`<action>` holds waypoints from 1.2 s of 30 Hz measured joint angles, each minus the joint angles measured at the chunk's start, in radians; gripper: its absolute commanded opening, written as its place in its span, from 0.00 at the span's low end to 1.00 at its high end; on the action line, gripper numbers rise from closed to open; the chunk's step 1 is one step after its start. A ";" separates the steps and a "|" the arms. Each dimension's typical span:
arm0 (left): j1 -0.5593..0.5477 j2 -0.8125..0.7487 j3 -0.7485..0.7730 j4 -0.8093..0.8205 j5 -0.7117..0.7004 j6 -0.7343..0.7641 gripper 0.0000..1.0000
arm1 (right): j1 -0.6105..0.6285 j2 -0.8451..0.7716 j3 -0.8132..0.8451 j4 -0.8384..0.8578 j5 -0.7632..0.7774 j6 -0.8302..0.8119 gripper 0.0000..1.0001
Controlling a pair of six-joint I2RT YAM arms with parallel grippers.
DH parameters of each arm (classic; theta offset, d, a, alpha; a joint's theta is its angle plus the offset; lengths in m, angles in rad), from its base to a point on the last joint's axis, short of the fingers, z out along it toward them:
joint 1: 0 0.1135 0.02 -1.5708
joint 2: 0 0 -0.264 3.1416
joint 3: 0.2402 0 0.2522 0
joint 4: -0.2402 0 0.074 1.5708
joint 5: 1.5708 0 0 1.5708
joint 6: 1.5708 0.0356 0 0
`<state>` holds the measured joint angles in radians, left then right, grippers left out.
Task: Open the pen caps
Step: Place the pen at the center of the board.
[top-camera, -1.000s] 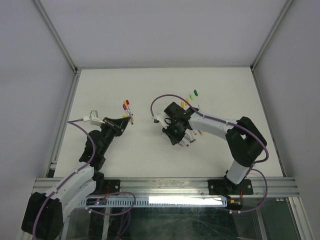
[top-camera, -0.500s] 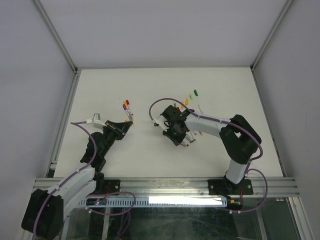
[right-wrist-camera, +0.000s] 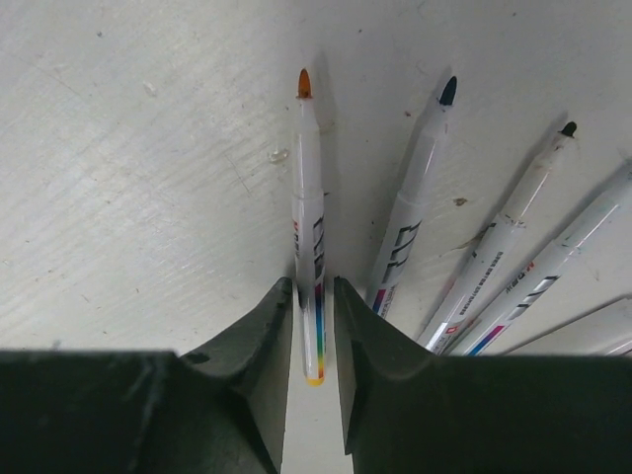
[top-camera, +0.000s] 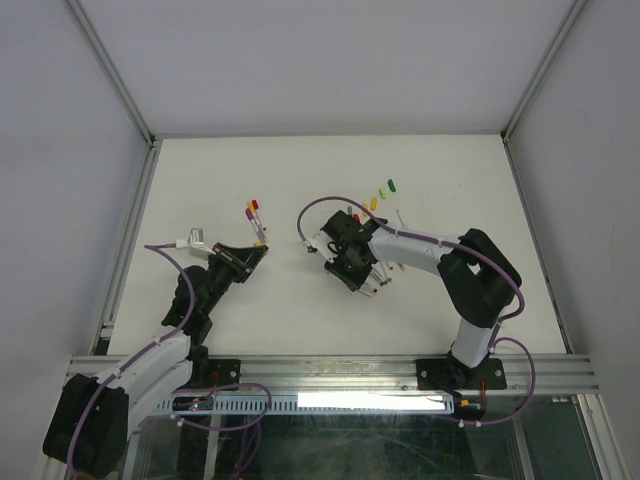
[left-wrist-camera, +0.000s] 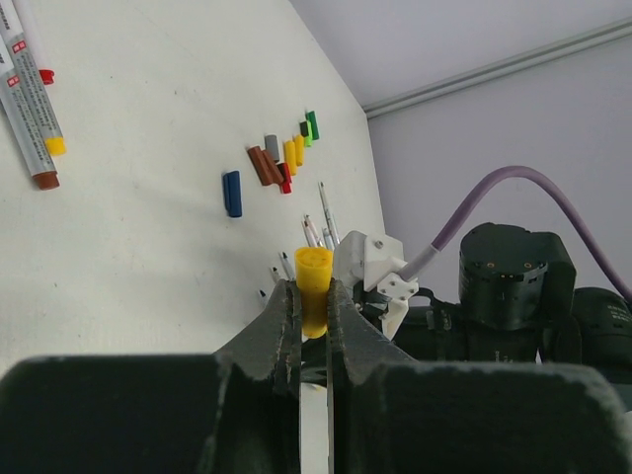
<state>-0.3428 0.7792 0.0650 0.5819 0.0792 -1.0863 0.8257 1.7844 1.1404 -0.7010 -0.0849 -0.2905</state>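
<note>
I am watching the left jaws clamping a yellow pen cap (left-wrist-camera: 314, 275) by its lower half, over the desk (top-camera: 200, 180) left of its centre. The other pen caps (left-wrist-camera: 263, 165), blue, brown, red, yellow and green, are lying in a loose row nearer the far edge, right of centre. The right jaws are standing slightly apart astride an uncapped orange-tipped pen (right-wrist-camera: 308, 227) lying flat, with bare desk showing beside its barrel. More uncapped pens (right-wrist-camera: 415, 207) are lying just beside it.

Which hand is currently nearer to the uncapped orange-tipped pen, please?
Right. The right hand straddles the orange-tipped pen, one finger on either side with slight gaps. The left hand is away on its own side of the table, pinching a yellow cap.
</note>
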 measured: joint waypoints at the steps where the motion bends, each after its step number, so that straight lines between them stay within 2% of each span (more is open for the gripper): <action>1: 0.000 0.004 0.000 0.005 0.002 0.000 0.00 | 0.000 0.000 0.000 0.000 0.000 0.000 0.25; 13: -0.009 0.086 0.000 0.044 0.035 0.000 0.00 | 0.000 -0.001 0.002 0.000 -0.006 -0.001 0.30; 18: -0.099 0.130 0.022 0.000 -0.011 0.011 0.00 | 0.000 -0.008 0.002 0.000 -0.009 -0.004 0.33; 23: -0.214 0.208 0.110 -0.082 -0.118 0.033 0.00 | 0.000 -0.033 0.002 0.001 -0.010 -0.008 0.36; 36: -0.314 0.498 0.343 -0.272 -0.265 0.048 0.00 | 0.000 -0.074 0.002 0.008 -0.019 -0.026 0.37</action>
<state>-0.6567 1.2774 0.4084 0.3099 -0.1856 -1.0386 0.8253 1.7100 1.1419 -0.6930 -0.1040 -0.3164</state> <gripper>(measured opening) 0.062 0.368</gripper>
